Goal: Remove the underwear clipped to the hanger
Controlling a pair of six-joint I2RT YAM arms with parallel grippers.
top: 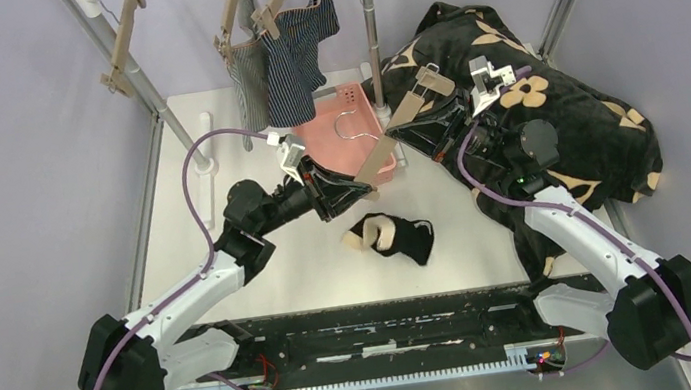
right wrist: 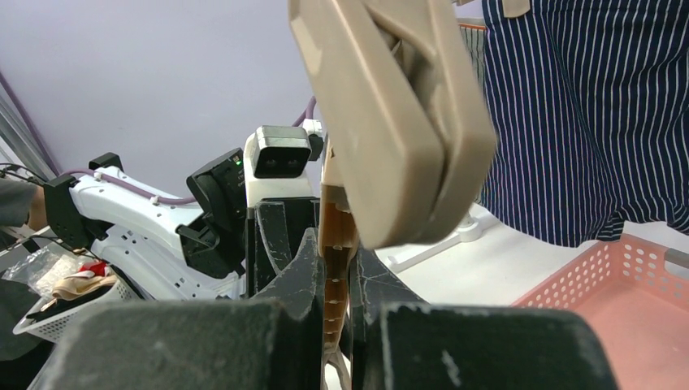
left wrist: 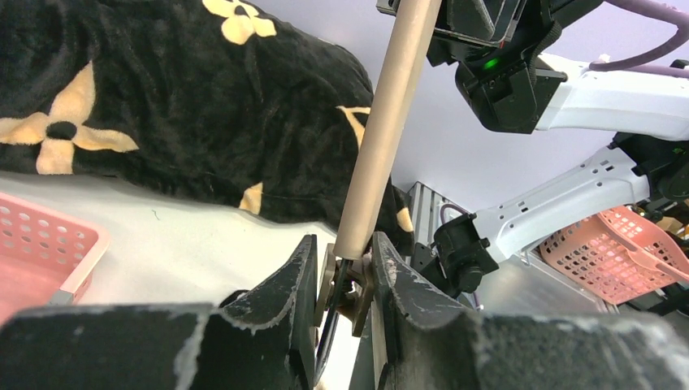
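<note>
Gripping the wooden hanger [top: 387, 142] at frame centre, left pincer [left wrist: 343, 241] and right pincer [right wrist: 335, 244] may wrench it loose by pulling unevenly.

Both arms reach inward, left gripper [left wrist: 345, 272] part open and right gripper [right wrist: 335, 268] clamped tight.

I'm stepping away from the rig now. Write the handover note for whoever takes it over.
Left gripper: part open around the clip at one end of the bare wooden hanger, by the pink basket.
Right gripper: shut on the hanger's middle, by its hook.
Done: the black underwear lies unclipped on the table.
Left: the grey-striped underwear and the navy-striped underwear hang clipped on the rack; the held hanger needs setting down first.
</note>
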